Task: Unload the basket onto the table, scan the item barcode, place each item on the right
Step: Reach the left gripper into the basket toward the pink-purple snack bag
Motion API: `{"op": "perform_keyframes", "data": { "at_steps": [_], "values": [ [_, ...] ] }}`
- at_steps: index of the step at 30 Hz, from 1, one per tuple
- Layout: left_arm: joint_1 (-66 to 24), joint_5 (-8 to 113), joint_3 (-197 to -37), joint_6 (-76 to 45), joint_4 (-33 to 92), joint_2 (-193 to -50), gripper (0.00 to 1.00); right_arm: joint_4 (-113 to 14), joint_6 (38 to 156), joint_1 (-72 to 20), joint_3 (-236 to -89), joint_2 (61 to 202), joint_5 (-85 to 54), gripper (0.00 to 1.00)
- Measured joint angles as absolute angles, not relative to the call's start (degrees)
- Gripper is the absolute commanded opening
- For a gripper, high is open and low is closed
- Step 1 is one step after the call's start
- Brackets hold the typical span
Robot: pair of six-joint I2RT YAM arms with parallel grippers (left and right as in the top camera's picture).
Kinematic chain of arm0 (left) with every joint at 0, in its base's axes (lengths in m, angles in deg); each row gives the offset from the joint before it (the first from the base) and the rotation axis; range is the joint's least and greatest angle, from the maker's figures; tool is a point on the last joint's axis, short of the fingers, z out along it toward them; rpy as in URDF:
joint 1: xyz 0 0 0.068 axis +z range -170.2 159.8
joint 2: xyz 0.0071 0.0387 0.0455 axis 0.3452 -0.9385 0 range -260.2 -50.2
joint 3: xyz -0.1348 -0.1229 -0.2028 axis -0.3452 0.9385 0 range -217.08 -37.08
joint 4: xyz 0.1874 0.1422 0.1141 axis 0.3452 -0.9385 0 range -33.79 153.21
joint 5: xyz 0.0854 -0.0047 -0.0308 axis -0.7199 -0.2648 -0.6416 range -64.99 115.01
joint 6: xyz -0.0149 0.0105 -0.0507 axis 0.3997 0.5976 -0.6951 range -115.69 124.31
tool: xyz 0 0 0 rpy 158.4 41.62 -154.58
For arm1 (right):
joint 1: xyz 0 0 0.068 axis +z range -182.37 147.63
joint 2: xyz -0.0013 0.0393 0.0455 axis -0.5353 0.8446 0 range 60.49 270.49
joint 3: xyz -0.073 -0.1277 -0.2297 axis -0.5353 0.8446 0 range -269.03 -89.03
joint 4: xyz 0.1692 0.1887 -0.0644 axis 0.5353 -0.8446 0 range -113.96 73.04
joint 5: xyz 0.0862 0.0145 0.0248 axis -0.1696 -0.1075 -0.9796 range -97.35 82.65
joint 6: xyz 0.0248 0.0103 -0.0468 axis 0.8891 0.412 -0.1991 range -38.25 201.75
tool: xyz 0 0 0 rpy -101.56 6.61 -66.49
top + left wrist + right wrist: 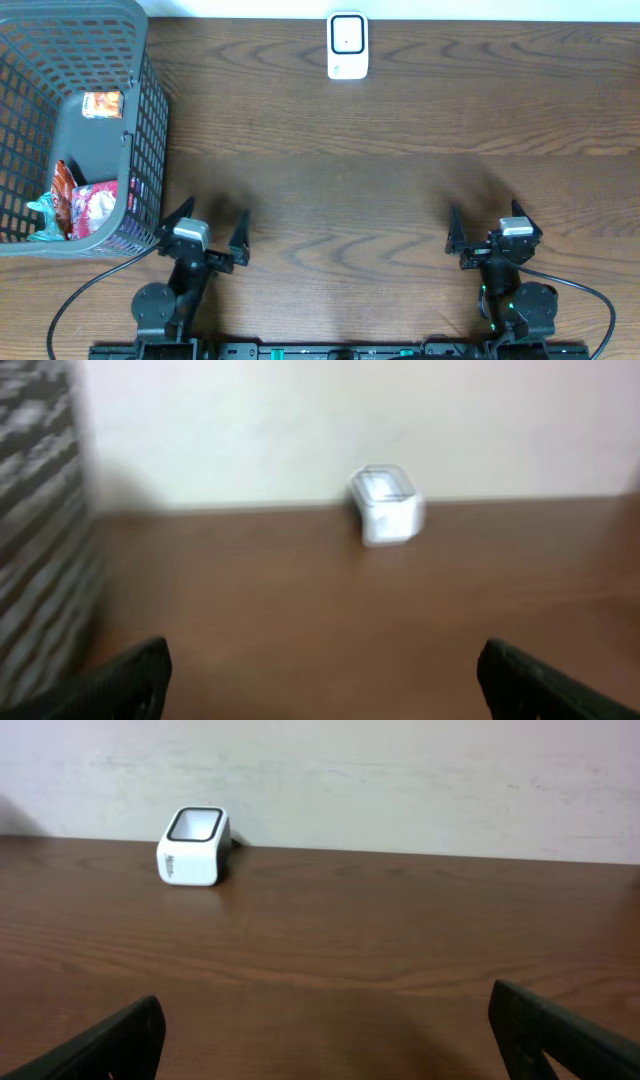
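Left end effector [213,212] and right end effector [485,210] both spread wide, holding nothing.

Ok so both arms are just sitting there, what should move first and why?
Probably the left gripper reaching toward the basket: it stands open and empty beside it, the snack packets lie inside, and nothing is at the barcode scanner yet.

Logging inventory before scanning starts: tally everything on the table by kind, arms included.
Basket: 1
Barcode scanner: 1
Packaged items in the basket: 4 visible, some overlapping
End effectors: 2 (left end effector, right end effector, both open and empty)
Total: 8
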State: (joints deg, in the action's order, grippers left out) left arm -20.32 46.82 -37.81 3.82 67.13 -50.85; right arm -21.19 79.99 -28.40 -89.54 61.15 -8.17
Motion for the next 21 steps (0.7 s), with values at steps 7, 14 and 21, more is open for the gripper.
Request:
{"op": "perform_keyframes", "data": {
  "at_steps": [7, 14, 21],
  "values": [
    [-20.3, 60.2, -37.6, -2.2, 90.7, -50.8, 0.98, -21.2, 80.0, -28.4, -89.5, 61.2, -8.0, 0.99],
    [-20.3, 60.3, -45.1, -6.7, 95.7, -52.2, 0.98, -21.1, 80.0, -28.4, -89.5, 61.2, -8.0, 0.99],
    [-20.1, 47.4, -66.1, -4.0, 87.0, -68.2, 0.98, -21.2, 80.0, -28.4, -89.5, 61.2, -8.0, 0.99]
  ]
}}
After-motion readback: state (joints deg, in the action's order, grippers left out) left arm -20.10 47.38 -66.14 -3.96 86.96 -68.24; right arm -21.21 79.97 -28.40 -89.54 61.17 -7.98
